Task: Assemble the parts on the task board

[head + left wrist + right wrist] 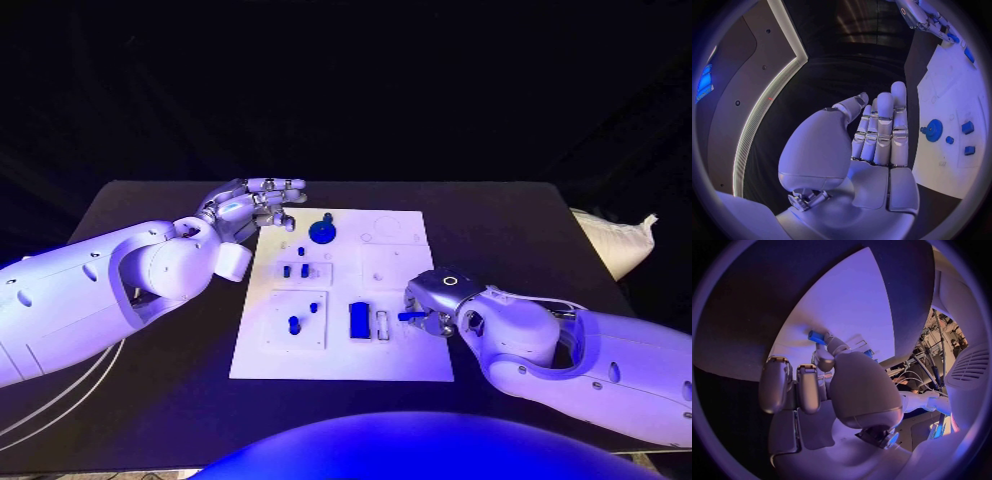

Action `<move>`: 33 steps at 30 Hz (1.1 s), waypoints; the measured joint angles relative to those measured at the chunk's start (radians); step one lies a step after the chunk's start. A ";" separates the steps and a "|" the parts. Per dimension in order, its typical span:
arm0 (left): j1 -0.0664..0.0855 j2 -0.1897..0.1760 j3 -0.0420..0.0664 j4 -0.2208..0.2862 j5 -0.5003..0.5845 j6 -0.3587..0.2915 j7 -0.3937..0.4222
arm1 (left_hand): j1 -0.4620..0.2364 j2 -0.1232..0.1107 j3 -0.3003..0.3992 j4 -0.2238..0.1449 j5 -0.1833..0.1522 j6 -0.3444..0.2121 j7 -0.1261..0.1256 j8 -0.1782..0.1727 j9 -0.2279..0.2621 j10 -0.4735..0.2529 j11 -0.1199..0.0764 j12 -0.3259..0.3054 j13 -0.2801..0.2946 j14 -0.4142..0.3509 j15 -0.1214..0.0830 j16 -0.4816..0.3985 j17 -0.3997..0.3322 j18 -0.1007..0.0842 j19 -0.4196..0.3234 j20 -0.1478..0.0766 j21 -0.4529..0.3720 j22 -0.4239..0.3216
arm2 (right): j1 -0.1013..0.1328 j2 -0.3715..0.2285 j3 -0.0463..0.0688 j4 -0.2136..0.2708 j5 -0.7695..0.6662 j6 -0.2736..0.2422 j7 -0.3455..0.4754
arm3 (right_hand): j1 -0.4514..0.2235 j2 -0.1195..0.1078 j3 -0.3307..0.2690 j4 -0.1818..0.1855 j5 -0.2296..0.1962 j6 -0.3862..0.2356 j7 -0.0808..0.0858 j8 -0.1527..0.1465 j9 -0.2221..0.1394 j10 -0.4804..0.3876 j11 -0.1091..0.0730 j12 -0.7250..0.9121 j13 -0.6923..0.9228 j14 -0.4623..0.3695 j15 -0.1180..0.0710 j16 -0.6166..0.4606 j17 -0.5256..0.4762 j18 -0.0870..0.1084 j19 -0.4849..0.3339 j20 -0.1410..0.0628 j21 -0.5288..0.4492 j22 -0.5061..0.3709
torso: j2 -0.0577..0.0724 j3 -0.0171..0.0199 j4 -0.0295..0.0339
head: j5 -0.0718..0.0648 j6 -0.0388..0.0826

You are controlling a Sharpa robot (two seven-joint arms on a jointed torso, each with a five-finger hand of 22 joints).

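A: So where's everything sitting right now?

B: The task board [343,340] lies flat in the middle of the black surface [144,210], long side running away from the robot. The right robot hand [433,305] is above the board's right edge, pinching a small blue part [413,316] between thumb and a finger. From the wrist camera you can see that same blue part [816,336] sticking out past the fingertips, its long axis lying roughly flat and pointing in toward the board.

A: And the left one?

B: The left robot hand [257,205] is up by the board's far left corner, holding nothing. In its wrist view the fingers [884,130] are straight and side by side with the thumb a little apart, so it's released, just hovering there.

A: What's on the board itself?

B: A blue gear [323,233] near the far end, closest to the left robot hand. Two small blue pieces [296,270] in a square recess below that. A small blue peg [294,324] in the near left recess. Then a longer blue block [359,320] in the near middle, its long axis running along the board's length, pointing away from the robot. The held part is just beside that block, to its right, with a pale slot [382,325] between them. Can't tell whether the part touches the board.
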 measured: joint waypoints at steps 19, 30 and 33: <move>0.000 -0.002 0.000 0.001 -0.002 0.001 -0.001 | 0.000 0.000 0.000 0.000 0.000 -0.004 0.004 0.000 0.000 -0.004 -0.004 0.000 0.000 0.000 0.000 0.000 0.000 0.000 0.000 0.000 0.000 0.000 | -0.006 -0.015 -0.003 0.038 0.250 -0.206 -0.014 | -0.121 -0.082 0.156 0.018 0.054 0.004 -0.004 -0.008 0.002 0.012 -0.002 0.002 0.003 0.000 0.000 0.006 0.000 0.000 0.000 0.000 0.004 0.002 | 0.001 -0.0006 0.0009 | 0.003 0.000; 0.000 -0.003 0.000 0.002 -0.002 0.002 -0.003 | 0.000 0.000 0.000 0.000 0.000 -0.004 0.004 0.000 0.000 -0.004 -0.004 0.000 0.000 0.000 0.000 0.000 0.000 0.000 0.000 0.000 0.000 0.000 | -0.005 -0.009 -0.003 0.033 0.443 -0.230 -0.022 | -0.174 -0.095 0.171 0.028 0.140 0.014 -0.003 -0.014 0.003 0.028 -0.003 0.022 0.020 0.000 0.000 0.006 0.000 0.000 0.004 -0.003 0.003 0.011 | 0.000 -0.0012 0.0018 | 0.005 0.000; 0.000 -0.003 0.000 0.002 -0.002 0.002 -0.003 | 0.000 0.000 0.000 0.000 0.000 -0.004 0.004 0.000 0.000 -0.004 -0.004 0.000 0.000 0.000 0.000 0.000 0.000 0.000 0.000 0.000 0.000 0.000 | -0.005 -0.006 -0.003 0.029 0.475 -0.227 -0.024 | -0.183 -0.094 0.168 0.030 0.160 0.020 -0.002 -0.014 0.004 0.030 -0.005 0.029 0.024 0.000 0.000 0.006 0.000 0.000 0.004 -0.003 0.005 0.015 | 0.000 -0.0012 0.0013 | 0.006 0.000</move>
